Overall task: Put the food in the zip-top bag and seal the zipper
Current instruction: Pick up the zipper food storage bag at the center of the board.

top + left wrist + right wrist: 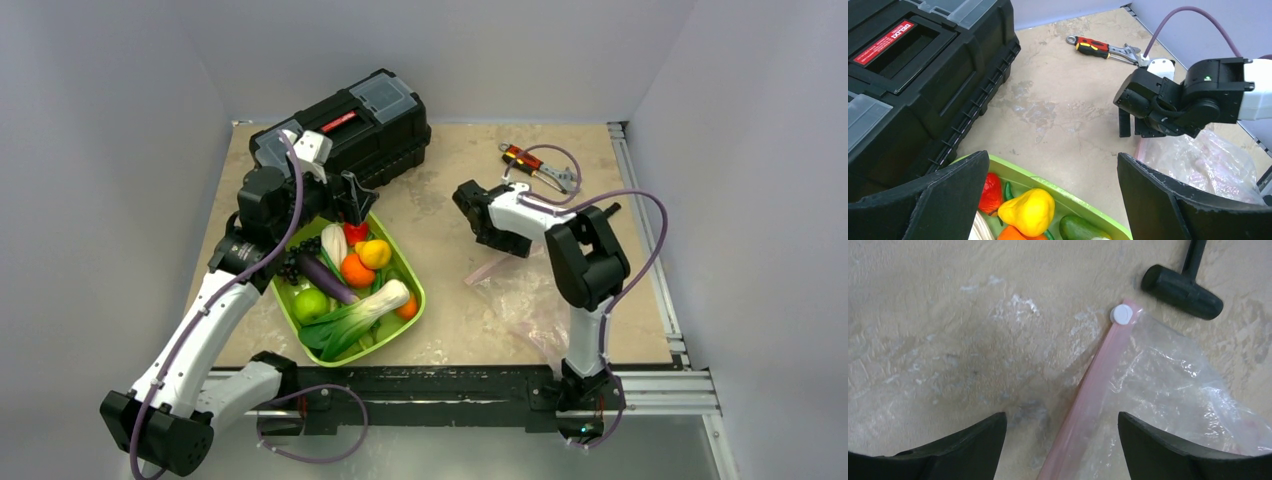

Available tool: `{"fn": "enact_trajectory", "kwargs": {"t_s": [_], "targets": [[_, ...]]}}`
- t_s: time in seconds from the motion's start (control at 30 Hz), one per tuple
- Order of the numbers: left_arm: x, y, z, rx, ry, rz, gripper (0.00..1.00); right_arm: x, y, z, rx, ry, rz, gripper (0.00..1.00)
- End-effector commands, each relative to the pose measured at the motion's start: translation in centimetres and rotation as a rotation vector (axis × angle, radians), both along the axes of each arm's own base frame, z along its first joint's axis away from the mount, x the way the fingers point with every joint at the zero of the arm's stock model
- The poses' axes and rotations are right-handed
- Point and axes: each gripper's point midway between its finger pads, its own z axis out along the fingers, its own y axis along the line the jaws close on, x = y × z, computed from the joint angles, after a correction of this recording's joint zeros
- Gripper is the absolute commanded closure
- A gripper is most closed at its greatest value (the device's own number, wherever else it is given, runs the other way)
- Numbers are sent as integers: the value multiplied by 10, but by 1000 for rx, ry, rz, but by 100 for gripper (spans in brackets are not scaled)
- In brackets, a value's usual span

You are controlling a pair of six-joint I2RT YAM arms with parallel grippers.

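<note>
The zip-top bag (1173,390) lies lower right in the wrist view, its zipper (1090,385) between the spread fingers of the right tool (1063,445).

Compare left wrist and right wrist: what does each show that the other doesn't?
Left wrist only: the black toolbox, the green tray with toy food, a red-handled wrench, and the right pincer, open. Right wrist only: the white slider at the end of the pink zipper, and a black mallet. Both: the clear bag, that zipper strip and the tan table.
</note>
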Motion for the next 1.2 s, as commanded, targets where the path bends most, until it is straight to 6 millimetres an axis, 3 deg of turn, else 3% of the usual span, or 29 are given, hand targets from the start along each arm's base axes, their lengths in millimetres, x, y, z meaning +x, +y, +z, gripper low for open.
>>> {"fn": "enact_trajectory", "kwargs": {"t_s": [0.0, 0.17, 0.37, 0.5, 0.6, 0.63, 0.67, 0.77, 0.97, 1.17], "targets": [[-1, -4, 26, -6, -69, -27, 0, -1, 1, 3, 54, -97, -16, 26], [1, -6, 23, -5, -58, -34, 0, -2, 0, 4, 70, -131, -30, 55], [2, -7, 21, -3, -50, -37, 0, 1, 10, 17, 150, -192, 7, 100], [3, -9, 19, -7, -36, -46, 0, 10, 32, 42, 277, -288, 141, 100], [3, -13, 17, -14, -21, -60, 0, 13, 67, 79, 471, -434, 371, 100], [3, -14, 17, -16, -16, -66, 0, 6, 78, 84, 518, -467, 483, 100], [3, -15, 15, -17, -7, -69, 0, 7, 90, 105, 582, -540, 553, 100], [3, -21, 11, -25, 30, -101, 0, -4, 109, 131, 674, -636, 704, 100], [7, -47, -16, -56, 238, -209, 0, -21, 146, 162, 824, -678, 932, 100], [14, -74, -56, -80, 450, -268, 4, -35, 160, 181, 911, -740, 1041, 100]]}}
